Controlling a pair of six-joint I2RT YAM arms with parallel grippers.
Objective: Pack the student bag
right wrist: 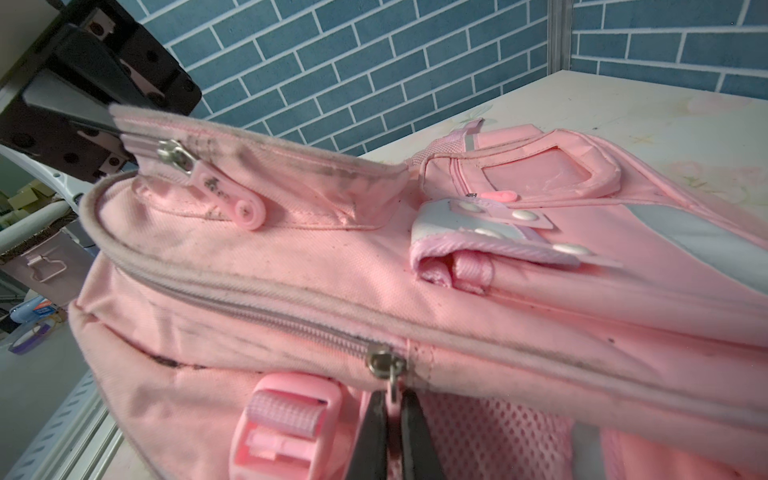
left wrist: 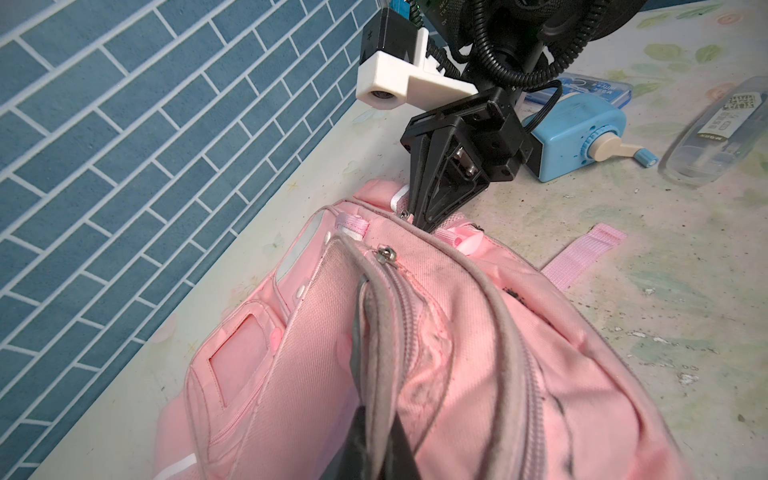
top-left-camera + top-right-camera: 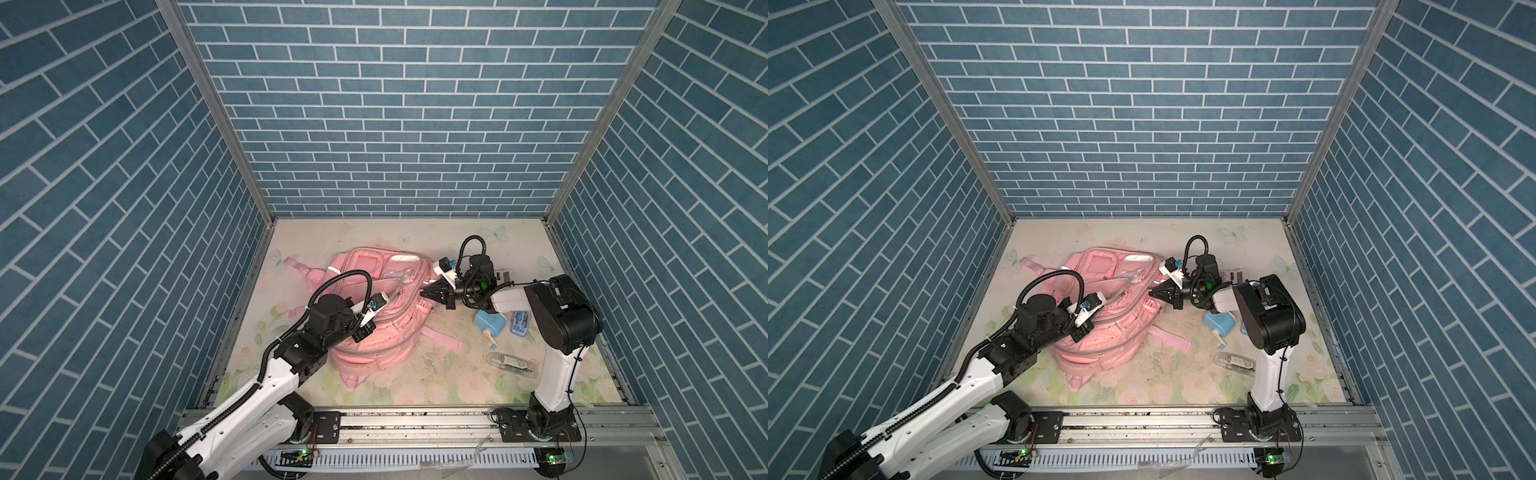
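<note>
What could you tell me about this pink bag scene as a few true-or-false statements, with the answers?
1. The large soft pink fabric backpack lies on the floral-print table. True.
2. The right arm's jaws are shut on the backpack's small metal zip pull. True.
3. The left arm's jaws hang open, touching nothing. False: they are shut on the backpack's grey-trimmed flap edge.
4. The light-blue plastic pencil sharpener with a crank sits inside the backpack. False: it stands on the table beside it.
5. The clear plastic case lies on the table, apart from the backpack. True.
</note>
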